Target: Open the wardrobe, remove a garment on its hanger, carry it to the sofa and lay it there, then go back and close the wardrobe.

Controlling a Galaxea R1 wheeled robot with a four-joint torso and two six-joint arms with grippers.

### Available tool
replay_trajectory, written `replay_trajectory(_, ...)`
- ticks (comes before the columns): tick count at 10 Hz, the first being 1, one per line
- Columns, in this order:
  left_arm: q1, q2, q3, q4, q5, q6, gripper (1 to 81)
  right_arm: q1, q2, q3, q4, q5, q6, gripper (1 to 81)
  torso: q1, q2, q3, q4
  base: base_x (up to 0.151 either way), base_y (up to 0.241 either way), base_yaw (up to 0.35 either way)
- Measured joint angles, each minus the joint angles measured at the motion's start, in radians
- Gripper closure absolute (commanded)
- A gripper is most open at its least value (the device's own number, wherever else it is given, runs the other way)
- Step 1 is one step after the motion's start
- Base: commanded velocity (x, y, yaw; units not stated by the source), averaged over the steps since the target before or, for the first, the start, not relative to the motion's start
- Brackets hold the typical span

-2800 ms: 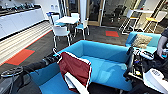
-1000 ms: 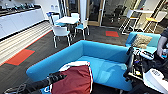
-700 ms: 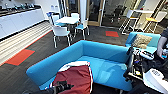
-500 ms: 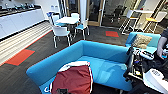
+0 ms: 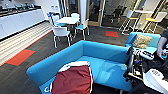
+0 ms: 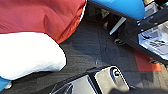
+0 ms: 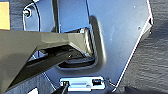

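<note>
With the maroon jacket [image 5: 72, 80] draped on the turquoise sofa [image 5: 105, 53], laying looks done; gripper state: cannot tell; wardrobe return next.

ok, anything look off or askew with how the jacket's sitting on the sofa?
Somewhat. The jacket lies on the sofa at its near end, not centred, and the left wrist view shows a white sleeve and maroon edge hanging past the seat over the floor. The far seat is bare. Nothing looks spilled or damaged.
</note>
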Motion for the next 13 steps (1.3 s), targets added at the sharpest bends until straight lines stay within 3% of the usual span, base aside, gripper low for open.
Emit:
replay_trajectory(5, 0.155, 0.004, -0.098, 0.098, -0.079, 0.0, 1.0, 0.015, 0.0, 0.0, 0.0, -0.005, 0.0, 1.0, -0.002, -0.001, 0.053, 0.0, 0.0, 0.0, 0.0)
replay_trajectory(10, 0.254, 0.069, -0.267, 0.105, -0.131, -0.005, 1.0, 0.013, -0.001, 0.0, 0.0, -0.008, 0.0, 1.0, -0.003, -0.001, 0.06, 0.0, 0.0, 0.0, 0.0)
replay_trajectory(13, 0.31, 0.133, -0.362, 0.107, -0.138, -0.005, 1.0, 0.011, -0.002, 0.0, -0.001, -0.009, 0.0, 1.0, -0.003, -0.001, 0.124, 0.0, 0.0, 0.0, 0.0)
